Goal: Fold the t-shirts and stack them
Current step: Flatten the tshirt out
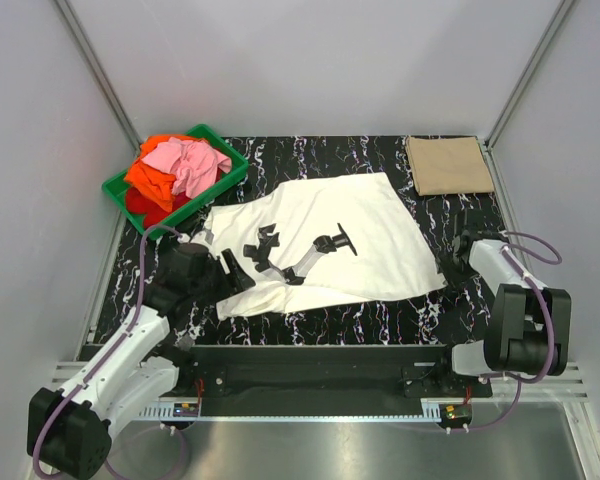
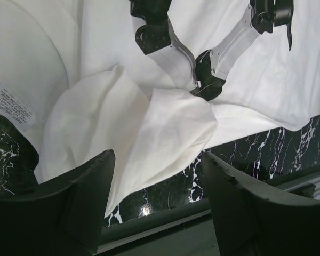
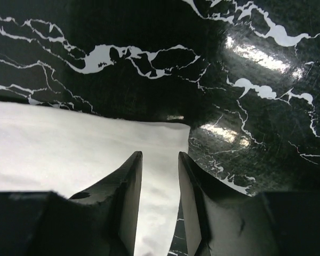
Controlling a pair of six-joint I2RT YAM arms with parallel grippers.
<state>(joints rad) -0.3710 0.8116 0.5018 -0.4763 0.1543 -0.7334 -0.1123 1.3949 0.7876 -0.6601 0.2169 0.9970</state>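
Observation:
A white t-shirt (image 1: 350, 230) with a black printed figure lies spread on the dark marble table (image 1: 310, 155). My left gripper (image 1: 235, 272) hovers at the shirt's near left part. In the left wrist view, the left gripper (image 2: 157, 157) is wide open, with a bunched fold of the white t-shirt (image 2: 112, 117) just beyond the fingers, none of it pinched. My right gripper (image 1: 450, 262) sits at the shirt's near right corner. Close up, the right gripper (image 3: 159, 154) shows a narrow gap, with the corner of the white t-shirt (image 3: 69, 144) flat beneath it.
A folded tan t-shirt (image 1: 448, 165) lies at the back right. A green crate (image 1: 205, 200) at the back left holds a pink tee (image 1: 190, 160), an orange tee (image 1: 150, 175) and a red tee (image 1: 145, 208). The table's front rail (image 2: 149, 224) runs just below the left fingers.

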